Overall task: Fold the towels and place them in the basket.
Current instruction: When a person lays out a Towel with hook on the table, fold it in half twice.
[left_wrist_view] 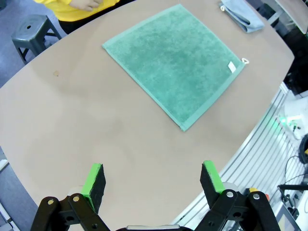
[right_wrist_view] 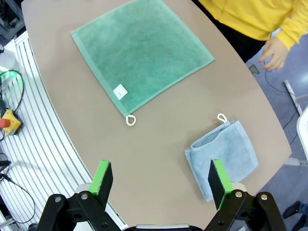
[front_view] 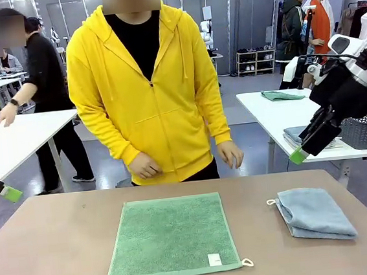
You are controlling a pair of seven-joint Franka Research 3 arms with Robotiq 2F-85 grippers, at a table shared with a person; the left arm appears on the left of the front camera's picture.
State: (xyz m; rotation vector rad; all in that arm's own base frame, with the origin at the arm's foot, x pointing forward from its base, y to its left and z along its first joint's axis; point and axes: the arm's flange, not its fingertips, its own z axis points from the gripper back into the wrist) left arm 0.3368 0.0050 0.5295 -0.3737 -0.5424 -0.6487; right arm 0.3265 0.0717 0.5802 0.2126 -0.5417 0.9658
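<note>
Cloth first: the square green terry towel [front_view: 170, 236] lies spread flat and unfolded on the smooth brown table [front_view: 52, 254]. Its small white label [front_view: 214, 259] and white cord loop [front_view: 247, 262] sit at the near corner on the robot's right. Well apart to the right of the green towel, on the same table, sits the pale blue-grey terry towel [front_view: 314, 214]. It is folded into a soft wedge, with its own white loop pointing back toward the green towel. Beyond the green towel's far edge stands a person in a bright yellow zip hoodie [front_view: 147, 95], whose hands [front_view: 144, 166] hang just past the table edge and touch neither towel. Farther off to the right of the green towel, on a separate white table [front_view: 268, 106], part of the dark grey lattice-sided plastic basket [front_view: 365, 133] shows behind the right arm. The left gripper [left_wrist_view: 152, 168] hovers above bare table to the left of the green towel, its green-padded fingers spread wide with nothing between them. The right gripper [right_wrist_view: 160, 166] hangs high to the right of the green towel, fingers likewise spread wide and empty.
</note>
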